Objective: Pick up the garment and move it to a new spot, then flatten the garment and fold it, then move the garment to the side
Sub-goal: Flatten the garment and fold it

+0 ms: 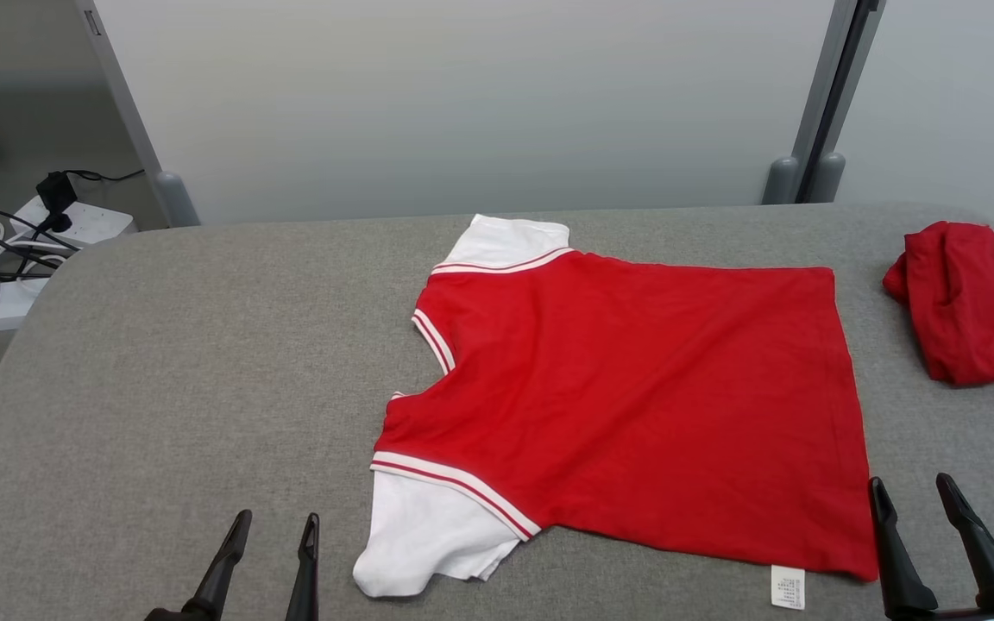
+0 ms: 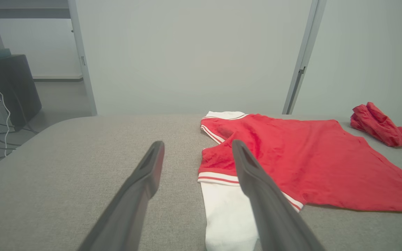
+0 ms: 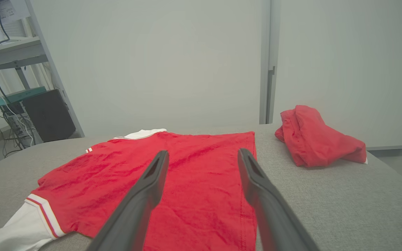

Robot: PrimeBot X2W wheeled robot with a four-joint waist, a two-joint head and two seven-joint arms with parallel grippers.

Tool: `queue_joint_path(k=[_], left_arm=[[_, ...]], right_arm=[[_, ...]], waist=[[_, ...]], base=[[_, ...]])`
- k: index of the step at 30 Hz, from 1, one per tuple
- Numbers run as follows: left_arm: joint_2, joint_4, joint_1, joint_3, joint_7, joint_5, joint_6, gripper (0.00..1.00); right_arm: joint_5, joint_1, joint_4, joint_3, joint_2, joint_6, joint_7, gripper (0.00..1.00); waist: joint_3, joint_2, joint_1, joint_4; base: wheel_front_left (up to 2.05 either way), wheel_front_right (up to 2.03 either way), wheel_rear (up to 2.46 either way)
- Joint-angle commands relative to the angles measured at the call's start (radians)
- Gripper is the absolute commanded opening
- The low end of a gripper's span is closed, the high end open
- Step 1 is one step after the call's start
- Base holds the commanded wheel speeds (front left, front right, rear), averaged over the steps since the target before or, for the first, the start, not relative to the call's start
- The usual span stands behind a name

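Observation:
The garment (image 1: 635,397) is a red T-shirt with white sleeves and striped trim, spread flat on the grey padded table (image 1: 169,362), neck to the left and hem to the right. It also shows as a red spread in the left wrist view (image 2: 312,160) and the right wrist view (image 3: 187,174). My left gripper (image 1: 277,526) stands open near the table's front edge, just left of the near white sleeve (image 1: 424,535). My right gripper (image 1: 915,492) is open at the front right, beside the hem corner. Neither holds anything.
A second red garment (image 1: 967,302) lies bunched at the table's far right edge, also seen as a heap (image 3: 318,139). A white power strip with black cables (image 1: 40,228) sits on the floor at far left. Pale partition panels stand behind the table.

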Motion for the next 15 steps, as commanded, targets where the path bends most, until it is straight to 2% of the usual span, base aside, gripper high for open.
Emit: queue_joint_path(k=[1, 8, 15], left_arm=[[0.000, -0.026, -0.045, 0.025, -0.006, -0.006, 0.012, 1.00], [0.000, 0.021, -0.050, -0.005, -0.006, -0.023, -0.001, 1.00], [0.000, 0.254, -0.114, -0.063, -0.006, -0.058, -0.006, 1.00]], right_arm=[[0.002, -0.013, -0.018, 0.017, -0.021, -0.003, -0.013, 1.00], [0.002, -0.013, -0.010, 0.022, -0.017, -0.003, -0.013, 1.00], [0.005, -0.020, -0.003, 0.035, -0.021, -0.003, -0.013, 1.00]], waist=[[0.000, 0.0000, 0.0000, 0.001], [0.008, 0.0000, 0.0000, 0.005], [0.026, 0.0000, 0.0000, 0.006]], base=[[0.00, 0.00, 0.00], [0.00, 0.00, 0.00], [0.00, 0.00, 0.00]])
